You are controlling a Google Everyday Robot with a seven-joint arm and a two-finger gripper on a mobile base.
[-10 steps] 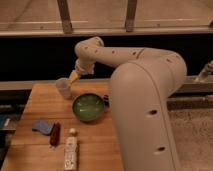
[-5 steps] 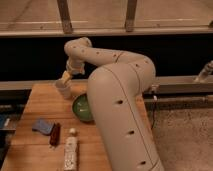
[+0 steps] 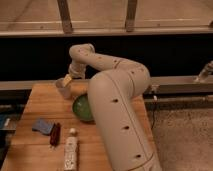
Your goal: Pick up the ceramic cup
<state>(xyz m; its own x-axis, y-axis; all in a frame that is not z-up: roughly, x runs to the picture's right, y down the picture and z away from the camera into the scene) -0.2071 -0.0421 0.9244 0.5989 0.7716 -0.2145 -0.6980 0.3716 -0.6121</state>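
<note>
Nearest you on the desk lies a white bottle, then a red object beside a blue one. Farther back, the green bowl sits partly behind the arm. Near the far edge stands the ceramic cup, with the gripper right at its rim. You cannot tell whether it is grasping or released.

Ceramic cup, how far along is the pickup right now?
Done: the reach. The gripper is at the rim of the cup, at the far left of the table. In hand: getting a grasp on the cup. Left: the lift. The cup looks to be resting on the table, beside the bowl.
</note>
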